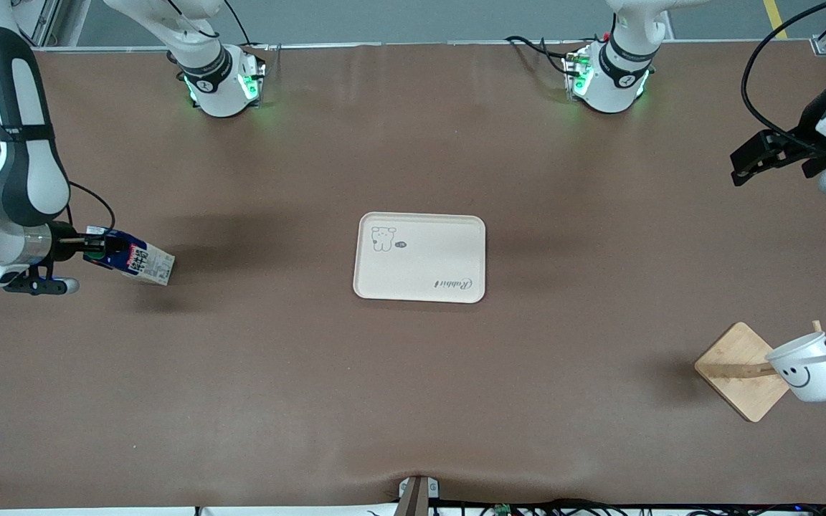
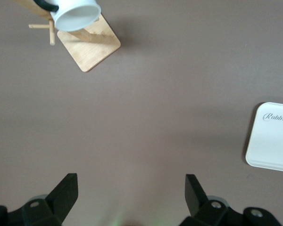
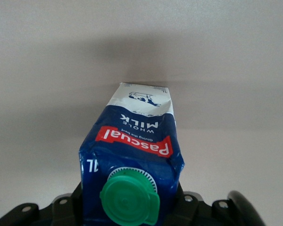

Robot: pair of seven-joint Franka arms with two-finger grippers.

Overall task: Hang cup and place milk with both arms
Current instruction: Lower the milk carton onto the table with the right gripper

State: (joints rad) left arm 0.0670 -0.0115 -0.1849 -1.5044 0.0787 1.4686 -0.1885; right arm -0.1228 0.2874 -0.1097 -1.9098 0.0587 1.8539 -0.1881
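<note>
Cup (image 1: 812, 375) already hung by its handle on the wooden rack (image 1: 741, 371) at the left arm's end of the tabletop (image 1: 413, 401); left gripper (image 2: 131, 194) spread apart, empty, waiting above bare tabletop. Milk (image 1: 137, 262) clamped at its capped end in the right gripper (image 1: 94, 251), tilted, aloft near the right arm's end; tray (image 1: 420, 256) at centre bare. Hanging judged complete; placing of milk, presumably on tray, outstanding.

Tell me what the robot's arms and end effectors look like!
Both arms are white with black joints and loose black cables. Each stands on a round white base lit green. The right arm has a wide black stripe and ends in a black end effector. The left end effector is black too, with two chunky angular fingers.
</note>
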